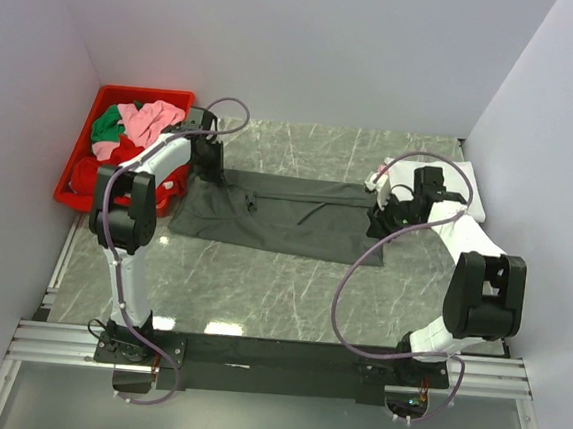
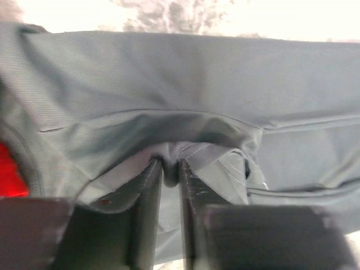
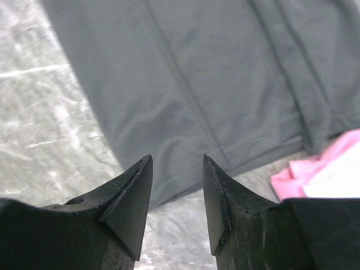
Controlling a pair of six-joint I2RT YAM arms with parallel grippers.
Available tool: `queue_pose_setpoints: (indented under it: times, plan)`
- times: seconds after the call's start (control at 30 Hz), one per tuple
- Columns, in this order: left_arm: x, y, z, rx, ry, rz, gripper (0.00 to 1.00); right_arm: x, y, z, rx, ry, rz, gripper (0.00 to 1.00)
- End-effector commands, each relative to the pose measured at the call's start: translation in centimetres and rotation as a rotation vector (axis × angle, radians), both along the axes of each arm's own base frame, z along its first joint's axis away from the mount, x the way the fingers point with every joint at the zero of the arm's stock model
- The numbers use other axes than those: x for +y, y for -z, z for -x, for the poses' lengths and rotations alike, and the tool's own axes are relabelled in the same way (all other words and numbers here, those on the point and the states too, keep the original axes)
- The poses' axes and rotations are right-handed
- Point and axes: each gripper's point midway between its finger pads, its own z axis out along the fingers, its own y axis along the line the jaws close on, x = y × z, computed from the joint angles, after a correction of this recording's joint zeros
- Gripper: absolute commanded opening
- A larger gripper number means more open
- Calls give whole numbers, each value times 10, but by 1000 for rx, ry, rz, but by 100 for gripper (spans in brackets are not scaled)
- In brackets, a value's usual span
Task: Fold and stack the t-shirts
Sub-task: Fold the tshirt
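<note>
A large dark grey pair of trousers [image 1: 286, 215] lies spread flat across the middle of the marble table. My left gripper [image 1: 209, 163] is at its left end. In the left wrist view its fingers [image 2: 170, 166] stand narrowly apart with a fold of the grey trousers [image 2: 185, 90] pinched between the tips. My right gripper [image 1: 385, 215] hovers over the trousers' right end. It is open [image 3: 177, 160], with nothing between its fingers, and the grey hem [image 3: 225, 101] lies just beyond them. Pink [image 1: 149, 117], green [image 1: 107, 124] and red [image 1: 121, 150] t-shirts are heaped in the bin.
A red plastic bin [image 1: 147, 92] stands at the back left against the wall, close behind my left arm. White cloth with a pink layer [image 1: 469, 195] lies at the back right beside my right gripper; its pink edge [image 3: 315, 174] shows in the right wrist view. White walls enclose three sides.
</note>
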Motion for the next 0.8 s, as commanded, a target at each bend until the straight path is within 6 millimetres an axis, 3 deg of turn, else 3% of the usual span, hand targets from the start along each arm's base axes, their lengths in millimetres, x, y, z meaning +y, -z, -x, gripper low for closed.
queue_pose_setpoints:
  times: [0.0, 0.07, 0.1, 0.17, 0.2, 0.23, 0.27, 0.3, 0.33, 0.37, 0.43, 0.47, 0.5, 0.53, 0.57, 0.6, 0.63, 0.67, 0.7, 0.77]
  plan:
    - [7, -39, -11, -129, -21, -51, 32, 10, -9, 17, -46, -95, 24, 48]
    - [6, -59, -11, -196, -23, -55, 38, 13, -10, 29, -36, -133, 22, 49]
    - [6, -87, -10, -263, -28, -51, 44, 14, -10, 34, -38, -153, 20, 49]
    - [4, -114, -7, -334, -34, -30, 50, 19, -9, 51, -50, -233, 19, 50]
    - [2, -148, -4, -421, -43, 6, 52, 21, -8, 56, -75, -283, 25, 51]
    - [3, -156, 2, -445, -50, 19, 53, 23, -13, 61, -109, -304, 23, 52]
    - [4, -167, 8, -475, -63, 34, 57, 24, -6, 71, -110, -320, 22, 58]
    - [5, -203, 17, -572, -91, 79, 65, 23, -5, 74, -139, -335, 29, 65]
    - [9, -192, 30, -557, -109, 87, 70, 23, -11, 75, -194, -338, 38, 76]
    - [12, -195, 39, -568, -134, 107, 87, 20, -2, 73, -225, -319, 57, 86]
    - [24, -191, 69, -559, -224, 197, 100, 17, 7, 74, -220, -252, 59, 86]
    - [27, -200, 87, -581, -243, 244, 99, 13, 12, 73, -213, -256, 93, 86]
    - [29, -170, 103, -504, -275, 278, 99, 11, 23, 77, -178, -299, 113, 82]
    - [34, -160, 116, -471, -293, 301, 99, 11, 25, 81, -152, -319, 110, 77]
    - [35, -164, 132, -486, -323, 339, 99, 9, 28, 84, -126, -326, 122, 68]
    - [37, -129, 148, -415, -352, 336, 98, 7, 30, 82, -133, -316, 135, 66]
    - [39, -118, 158, -394, -378, 343, 97, 4, 39, 87, -132, -306, 151, 66]
    - [46, -113, 167, -394, -457, 357, 93, 0, 39, 77, -181, -292, 181, 66]
    - [50, -83, 179, -334, -506, 344, 92, 0, 37, 76, -199, -281, 183, 66]
    - [61, -64, 186, -323, -599, 328, 86, 0, 35, 76, -197, -272, 182, 66]
